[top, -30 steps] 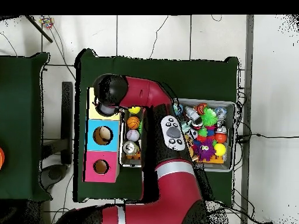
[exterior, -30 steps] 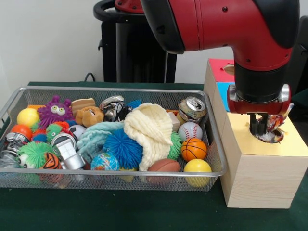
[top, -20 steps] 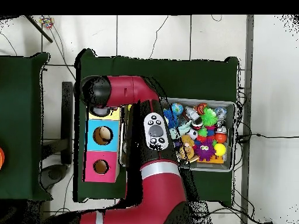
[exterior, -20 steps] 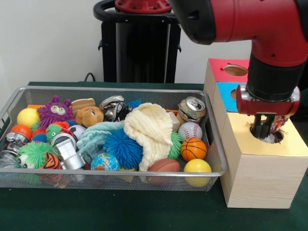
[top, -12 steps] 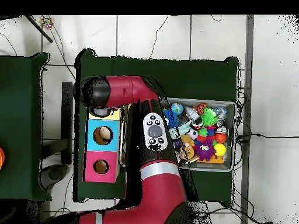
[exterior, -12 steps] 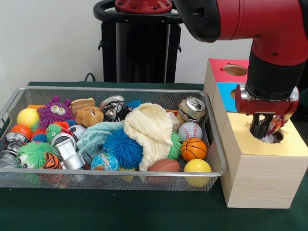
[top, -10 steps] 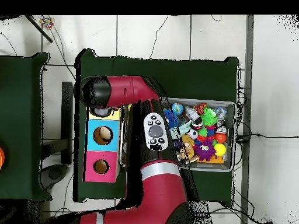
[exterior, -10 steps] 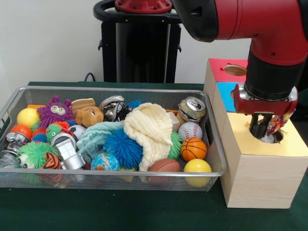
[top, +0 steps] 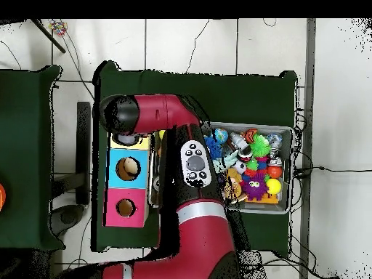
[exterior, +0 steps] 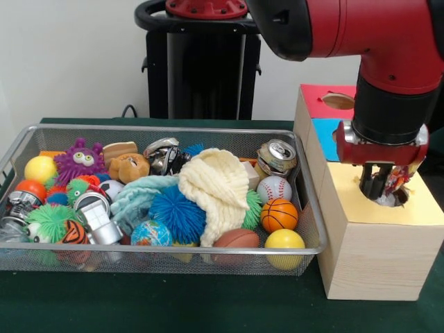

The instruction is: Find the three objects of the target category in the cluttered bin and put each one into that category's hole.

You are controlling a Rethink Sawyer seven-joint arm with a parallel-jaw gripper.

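Note:
My gripper [exterior: 378, 192] hangs straight down over the hole [exterior: 398, 201] in the yellow top of the pale wooden box [exterior: 374, 243] at the right. It is shut on a crumpled red, orange and silvery-white wrapper, which sits at the hole's mouth. The wire mesh bin [exterior: 21, 147] lies to the left, full of toys; no other such wrapper shows in it. In the overhead view the arm [top: 156, 112] covers the yellow top [top: 139, 144] and hides the gripper; the bin [top: 288, 131] is at the right.
The bin holds a cream knitted cloth [exterior: 218, 184], a blue spiky ball [exterior: 177, 211], a basketball [exterior: 279, 215], a can [exterior: 277, 158] and a purple monster toy [exterior: 80, 159]. Blue-topped [top: 128, 168] and red-topped [top: 126, 208] boxes adjoin the yellow one.
The arm has swung further over the yellow box and the gripper has turned a little but stayed above the hole, with the wrapper still in it. The bin's contents have not moved.

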